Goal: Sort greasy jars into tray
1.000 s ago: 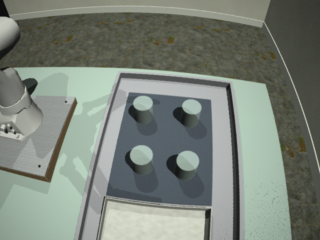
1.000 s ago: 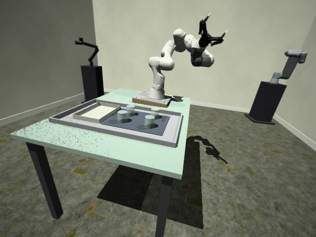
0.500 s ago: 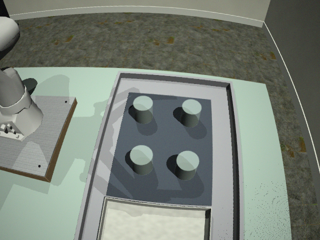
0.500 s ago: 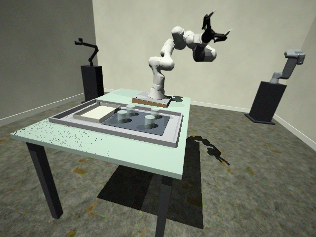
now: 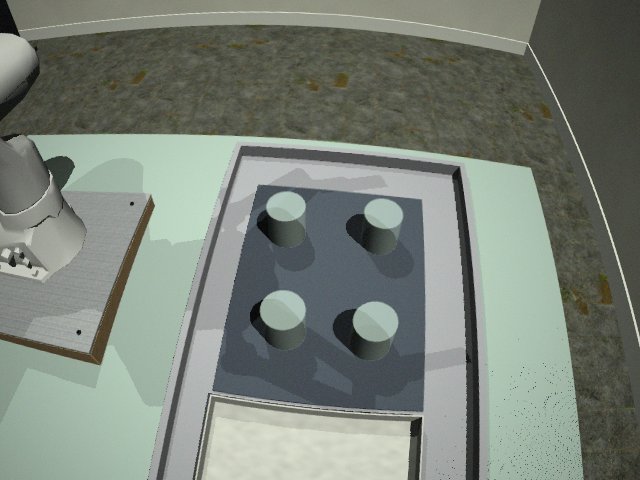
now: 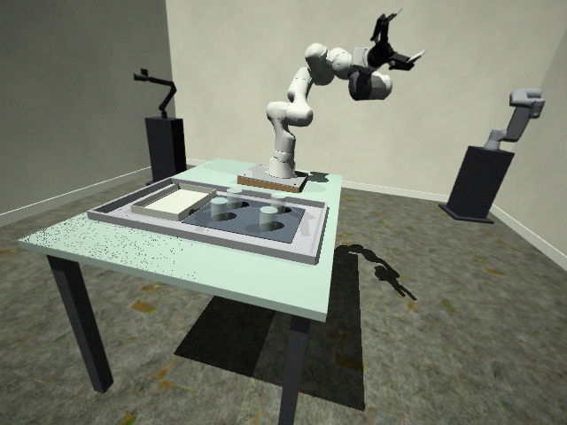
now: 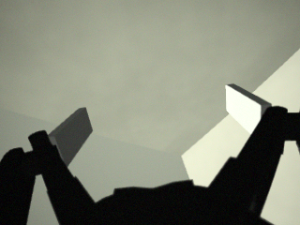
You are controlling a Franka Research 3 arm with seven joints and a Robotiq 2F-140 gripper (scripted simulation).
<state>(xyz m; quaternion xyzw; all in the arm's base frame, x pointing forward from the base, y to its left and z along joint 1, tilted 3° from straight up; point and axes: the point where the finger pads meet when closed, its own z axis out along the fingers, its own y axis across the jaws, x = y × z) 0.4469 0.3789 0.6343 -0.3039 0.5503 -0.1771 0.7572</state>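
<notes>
Mat: dark blue-grey rectangular sheet, flat.
Jars: four pale translucent cylindrical glass jars, upright on the mat, apart from one another.
Tray: cream shallow rectangular tray, just beside the mat.
Gripper: black two-finger gripper, well above and beyond the mat; fingers fully spread, holding nothing.

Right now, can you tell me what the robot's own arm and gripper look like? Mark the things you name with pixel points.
The Franka arm point(image 6: 299, 87) is white, with rounded, smooth segments and dark seams at some joints. The Robotiq gripper point(image 6: 413, 31) point(image 7: 156, 109) is black, with two angular linked fingers ending in flat, pale rectangular pads point(image 7: 243, 105). I can't make out cables or lettering.
</notes>
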